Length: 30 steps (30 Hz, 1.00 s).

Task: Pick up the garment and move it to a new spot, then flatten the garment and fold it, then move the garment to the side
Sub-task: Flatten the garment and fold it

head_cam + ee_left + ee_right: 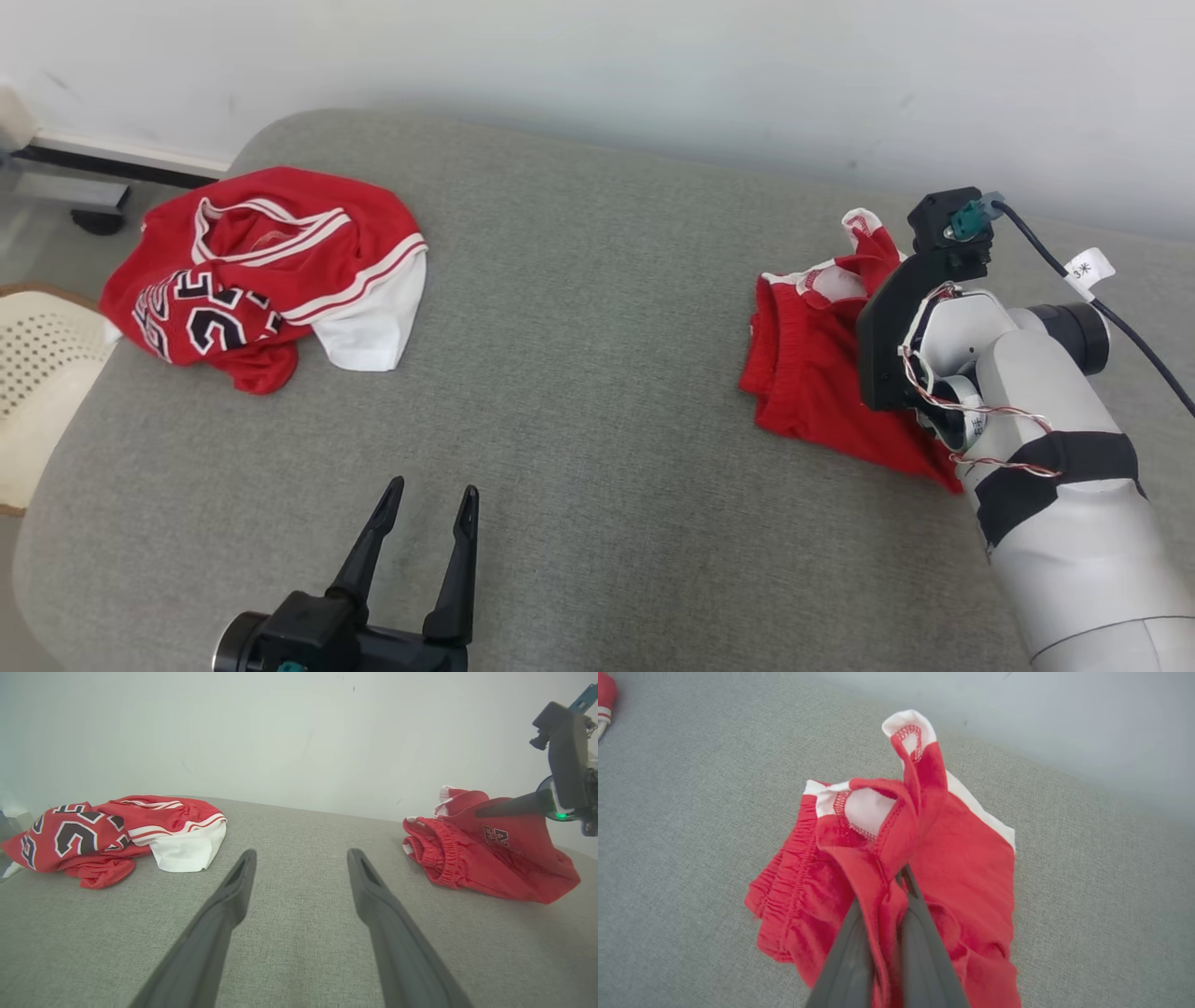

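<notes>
Red shorts (pixel 803 373) with white trim and an elastic waistband lie bunched at the right of the grey padded surface (pixel 597 392). My right gripper (pixel 900 879) is shut on a fold of the shorts (pixel 971 858), and a white-edged corner of cloth is pulled up above its tips. In the left wrist view one right finger (pixel 509 805) lies against the top of the shorts (pixel 490 868). My left gripper (pixel 429 499) stands open over bare surface at the front, its fingers (pixel 233 891) apart with nothing between them.
A crumpled red jersey (pixel 252 280) with black numbers and white trim lies at the far left (pixel 93 835). A cream perforated seat (pixel 37 373) stands beyond the surface's left edge. A white wall runs behind. A black cable (pixel 1130 336) trails from my right wrist.
</notes>
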Available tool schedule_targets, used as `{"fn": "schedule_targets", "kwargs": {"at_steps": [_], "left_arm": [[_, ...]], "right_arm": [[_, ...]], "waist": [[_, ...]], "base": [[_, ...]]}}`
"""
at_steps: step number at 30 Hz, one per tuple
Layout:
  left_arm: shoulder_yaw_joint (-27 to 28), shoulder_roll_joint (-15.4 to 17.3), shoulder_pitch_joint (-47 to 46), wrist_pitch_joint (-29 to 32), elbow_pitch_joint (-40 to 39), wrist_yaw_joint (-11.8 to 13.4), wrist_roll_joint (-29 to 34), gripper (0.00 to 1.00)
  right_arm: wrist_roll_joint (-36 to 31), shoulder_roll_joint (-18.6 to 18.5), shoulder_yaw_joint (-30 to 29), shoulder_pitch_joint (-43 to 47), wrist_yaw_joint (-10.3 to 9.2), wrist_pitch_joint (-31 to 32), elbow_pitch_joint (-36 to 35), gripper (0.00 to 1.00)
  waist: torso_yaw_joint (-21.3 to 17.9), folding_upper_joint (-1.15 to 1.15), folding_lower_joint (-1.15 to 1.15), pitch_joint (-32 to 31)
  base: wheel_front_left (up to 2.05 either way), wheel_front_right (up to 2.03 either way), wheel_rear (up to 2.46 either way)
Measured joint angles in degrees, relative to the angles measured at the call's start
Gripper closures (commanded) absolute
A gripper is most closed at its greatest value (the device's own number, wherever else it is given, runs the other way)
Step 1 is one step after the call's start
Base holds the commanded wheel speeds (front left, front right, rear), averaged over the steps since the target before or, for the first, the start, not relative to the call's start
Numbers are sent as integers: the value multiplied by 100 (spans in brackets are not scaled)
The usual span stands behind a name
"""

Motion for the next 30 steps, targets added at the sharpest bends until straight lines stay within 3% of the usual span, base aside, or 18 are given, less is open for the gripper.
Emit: {"fn": "schedule_targets", "kwargs": {"at_steps": [11,12,13,15,21,25,30], "left_arm": [[-45,-91,-2,-1,119,-40,-42,0],[-46,-99,-2,-1,121,-40,-45,0],[-45,-104,-3,-1,124,-40,-45,0],[-34,-114,-6,-1,126,-41,-45,0],[40,-111,3,-1,138,-37,-44,0],[86,-96,21,-1,116,-20,-30,0],[86,-83,116,-1,99,-22,-12,0]], "right_arm": [[-768,485,-787,120,0,-4,157,100],[-813,505,-840,119,0,-36,202,40],[-837,521,-866,119,0,-65,242,0],[-759,554,-940,115,0,-237,263,0],[697,576,-564,-105,0,-721,93,0],[544,498,-706,-113,0,-999,-205,0],[-38,41,-942,384,0,-1061,-377,0]], "waist": [[433,0,0,112],[458,0,0,122],[480,0,0,132],[510,0,1,147],[453,0,0,71],[312,0,0,-14],[158,0,0,-162]], "base": [[0,0,0],[0,0,0],[0,0,0],[0,0,0],[0,0,0],[0,0,0],[0,0,0]]}}
